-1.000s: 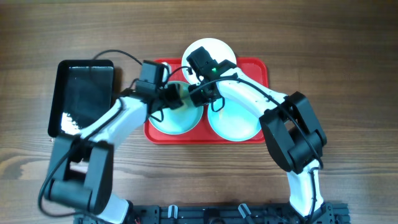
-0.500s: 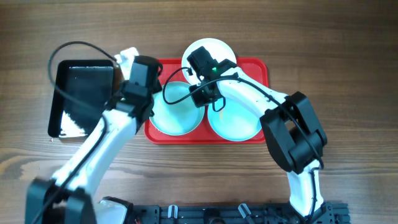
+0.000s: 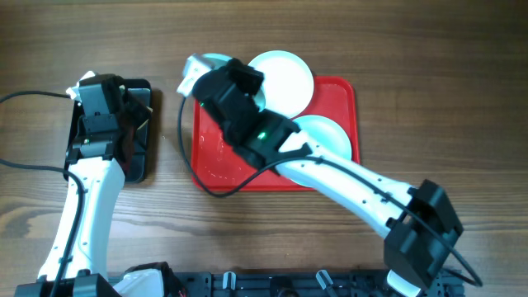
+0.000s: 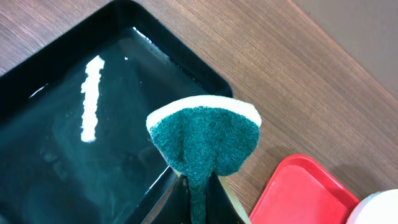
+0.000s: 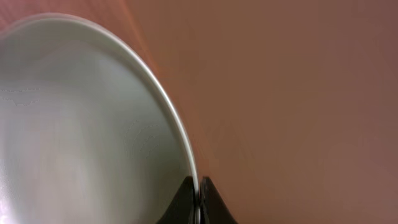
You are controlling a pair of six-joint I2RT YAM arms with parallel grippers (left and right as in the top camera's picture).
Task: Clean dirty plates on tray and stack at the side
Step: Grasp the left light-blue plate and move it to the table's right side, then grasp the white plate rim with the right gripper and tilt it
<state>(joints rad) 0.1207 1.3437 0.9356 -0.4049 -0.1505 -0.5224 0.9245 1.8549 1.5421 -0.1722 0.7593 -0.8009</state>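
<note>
Overhead view, three plates: white plate [image 3: 285, 73] at top rim of red tray [image 3: 346, 95]; turquoise plate [image 3: 330, 132] half-hidden beneath arm [image 3: 346, 177]; second turquoise plate [image 3: 210, 59], mostly hidden, rim-pinched by right gripper [image 5: 199, 186]. One sponge [image 4: 205, 134] clamped in left gripper [image 4: 198, 190].

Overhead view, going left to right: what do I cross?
Black tray → held turquoise plate → white plate → second turquoise plate, lying in the red tray.

Red tray [image 3: 348, 95]; white plate [image 3: 285, 76]; pale turquoise plate [image 3: 332, 132]; glossy black side tray [image 4: 56, 155]; sponge [image 4: 205, 140], dark green over cream; table [image 3: 454, 66], brown wood grain.
</note>
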